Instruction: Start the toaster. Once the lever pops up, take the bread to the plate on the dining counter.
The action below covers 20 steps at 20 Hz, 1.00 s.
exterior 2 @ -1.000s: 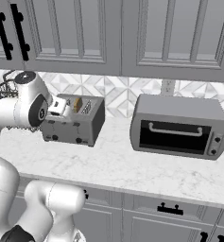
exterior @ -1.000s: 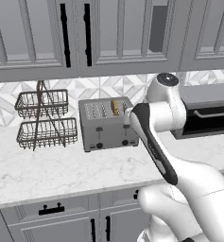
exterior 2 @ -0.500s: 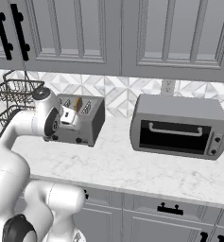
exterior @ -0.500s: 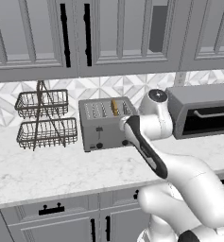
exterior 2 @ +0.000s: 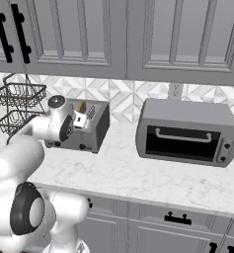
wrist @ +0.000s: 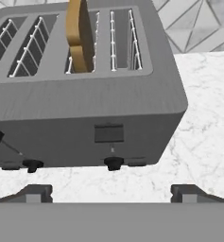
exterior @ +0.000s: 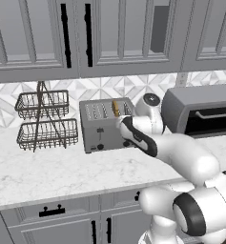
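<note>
A two-tier wire basket [exterior: 44, 120] stands left on the marbled counter [exterior: 57, 174]; beside it the toaster [exterior: 105, 125] holds the bread [wrist: 79, 35] upright in a slot, with the open, empty hand [wrist: 111, 193] low before its front. Approaching off-line, the fingers could miss the small lever [wrist: 108, 133] or shove the toaster back. A toaster oven [exterior 2: 187, 131] sits right, under grey cabinets [exterior: 109, 33].

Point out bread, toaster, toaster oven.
bread [wrist: 79, 35], hand view, flat side above the slot.
toaster [wrist: 85, 101], hand view, grey front face.
toaster oven [exterior 2: 187, 129], right base view, front door.
</note>
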Available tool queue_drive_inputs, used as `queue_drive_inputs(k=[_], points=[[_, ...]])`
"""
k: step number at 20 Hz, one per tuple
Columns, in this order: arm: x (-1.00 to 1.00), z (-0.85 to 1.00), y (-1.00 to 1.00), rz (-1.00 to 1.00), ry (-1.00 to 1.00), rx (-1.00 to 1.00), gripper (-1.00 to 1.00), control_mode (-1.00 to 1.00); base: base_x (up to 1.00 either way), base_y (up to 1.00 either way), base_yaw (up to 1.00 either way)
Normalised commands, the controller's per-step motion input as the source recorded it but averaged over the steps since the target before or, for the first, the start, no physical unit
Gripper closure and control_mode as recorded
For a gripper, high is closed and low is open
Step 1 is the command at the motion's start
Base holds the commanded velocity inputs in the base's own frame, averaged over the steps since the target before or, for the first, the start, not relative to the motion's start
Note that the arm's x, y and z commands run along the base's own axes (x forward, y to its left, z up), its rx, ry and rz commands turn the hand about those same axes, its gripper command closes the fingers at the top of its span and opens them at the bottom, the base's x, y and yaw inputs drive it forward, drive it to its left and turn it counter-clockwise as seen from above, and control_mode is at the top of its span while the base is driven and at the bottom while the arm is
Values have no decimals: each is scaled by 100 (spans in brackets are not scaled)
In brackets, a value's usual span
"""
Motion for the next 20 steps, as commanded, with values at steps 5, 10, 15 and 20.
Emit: queue_drive_inputs(k=[5,10,15,20], points=[[5,-1,0,0,1,0,-100,-100,0,0,0],[17,-28,0,0,0,0,-100,-100,0,0,0],[31,-25,6,0,0,0,-100,-100,0,0,0],[27,-11,5,0,0,0,-100,-100,0,0,0]])
